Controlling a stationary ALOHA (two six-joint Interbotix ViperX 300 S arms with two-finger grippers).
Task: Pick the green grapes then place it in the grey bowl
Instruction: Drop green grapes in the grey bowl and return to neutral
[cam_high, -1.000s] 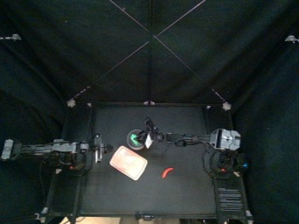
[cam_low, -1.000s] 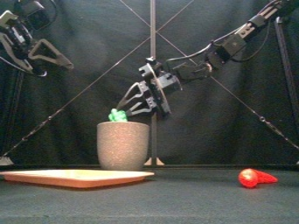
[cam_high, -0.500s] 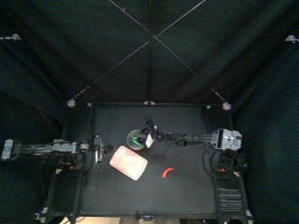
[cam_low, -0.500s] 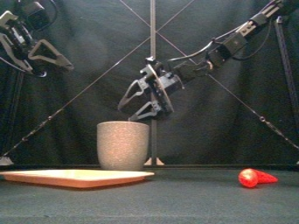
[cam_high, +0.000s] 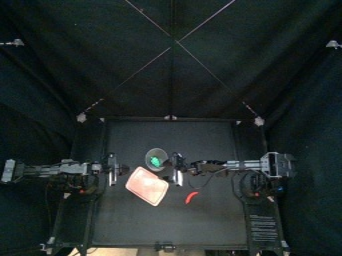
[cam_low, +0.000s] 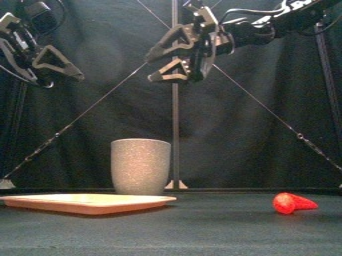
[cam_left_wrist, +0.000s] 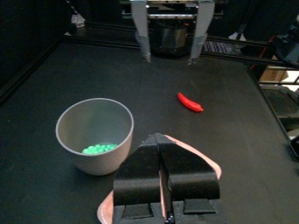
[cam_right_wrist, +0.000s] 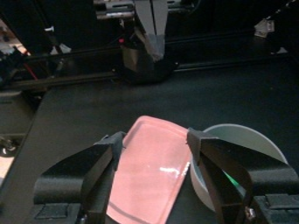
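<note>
Black curtains, small black table

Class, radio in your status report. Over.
Right gripper open, raised, empty. Left gripper shut, parked left. Green grapes inside grey bowl. Nothing in the way.

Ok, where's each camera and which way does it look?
Top view: high above, looking down on the table; both arms show.
Front view: at the table's front edge, looking level across; both arms hang high.
Left wrist view: on the left arm, facing the grey bowl holding green grapes; left gripper shows, shut.
Right wrist view: on the right arm, facing the pink tray; right gripper shows, open.
Both wrist views share bowl and tray.
</note>
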